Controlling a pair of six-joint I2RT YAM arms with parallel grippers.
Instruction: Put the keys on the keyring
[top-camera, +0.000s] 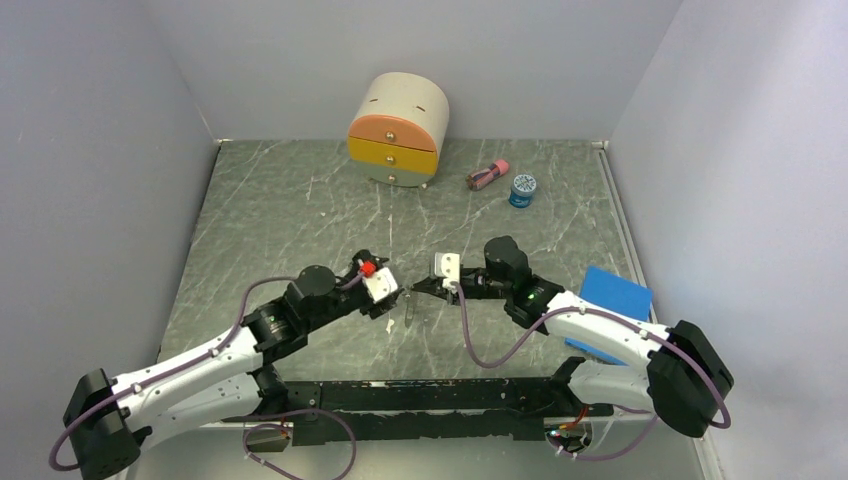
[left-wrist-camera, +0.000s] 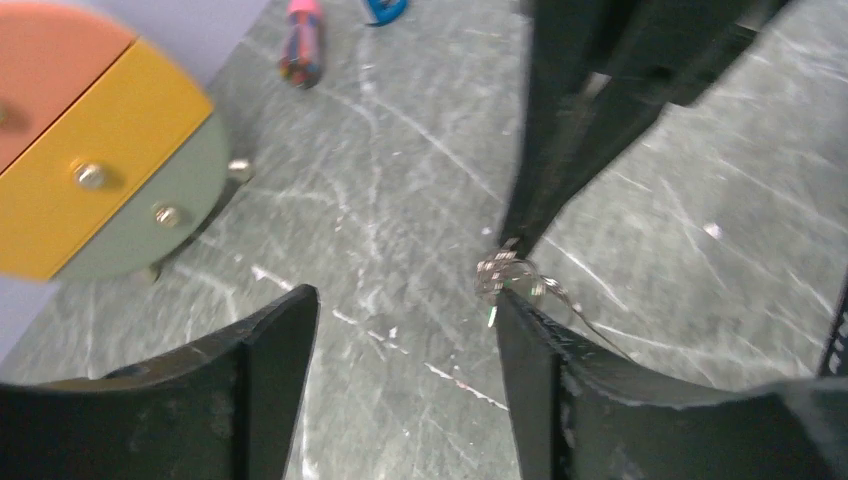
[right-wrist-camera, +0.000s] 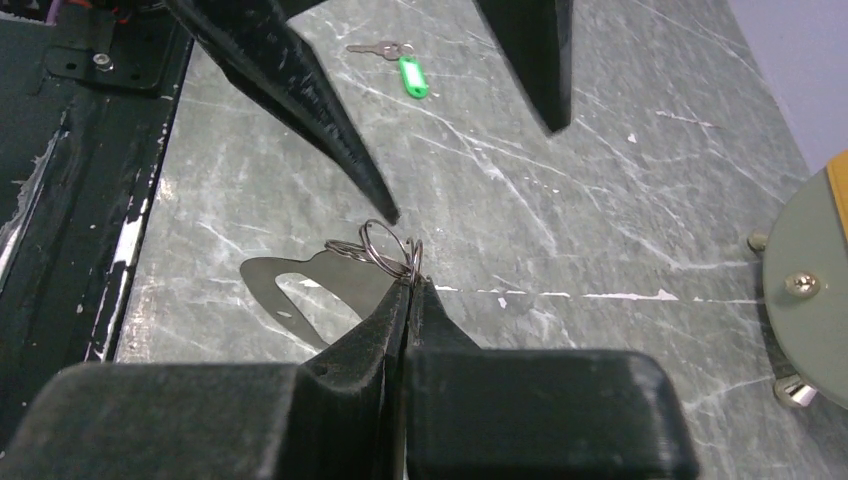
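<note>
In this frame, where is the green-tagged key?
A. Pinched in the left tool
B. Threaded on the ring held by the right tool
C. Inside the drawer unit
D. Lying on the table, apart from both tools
D. In the right wrist view the key lies flat on the table, beyond the open left tool, while the right tool pinches only the keyring.

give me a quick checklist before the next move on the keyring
1. Right gripper shut on the keyring: ok.
2. Left gripper open, fingers either side of the ring: ok.
3. Left gripper holding a key: not ok, nothing between its fingers.
4. Key with the green tag lies on the table, apart from the ring: not ok.
5. Ring gap spread for threading: cannot tell.
</note>
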